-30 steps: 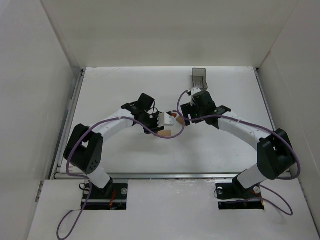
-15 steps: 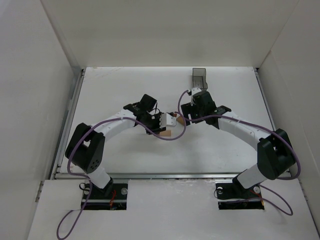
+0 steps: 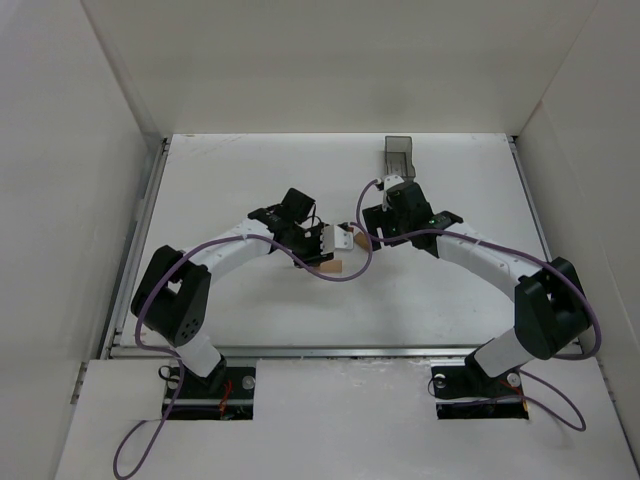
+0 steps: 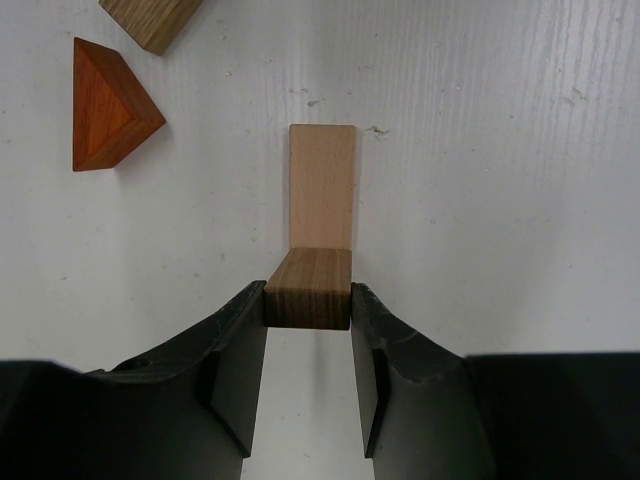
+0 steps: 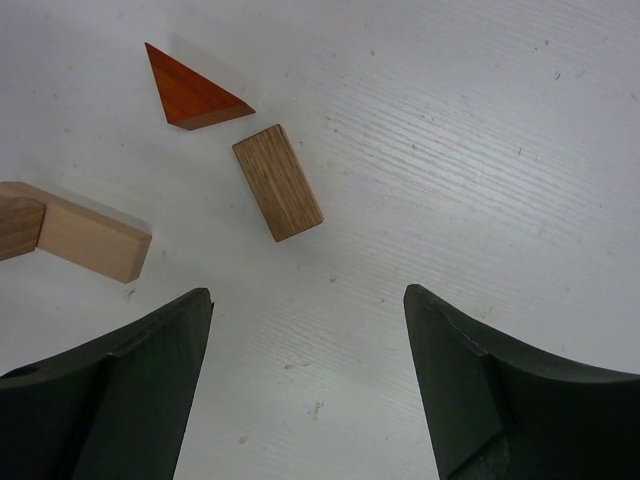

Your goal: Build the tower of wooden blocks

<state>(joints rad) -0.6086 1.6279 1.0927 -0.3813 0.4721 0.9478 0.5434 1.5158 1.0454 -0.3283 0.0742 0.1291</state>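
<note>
The left fingers (image 4: pixel 250 322) squeeze a short dark brown wooden block (image 4: pixel 308 290). It touches the near end of a long pale tan wooden block (image 4: pixel 322 185), which lies flat on the white surface (image 4: pixel 500 150) and points straight away. Nearby lie one orange wooden triangle (image 4: pixel 108 105) and one more brown block (image 4: pixel 150 18). That makes four blocks. The right fingers (image 5: pixel 150 380) are wide apart, holding nothing.

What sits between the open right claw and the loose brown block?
Only bare table separates the right gripper from the brown block; the right wrist view shows it.
</note>
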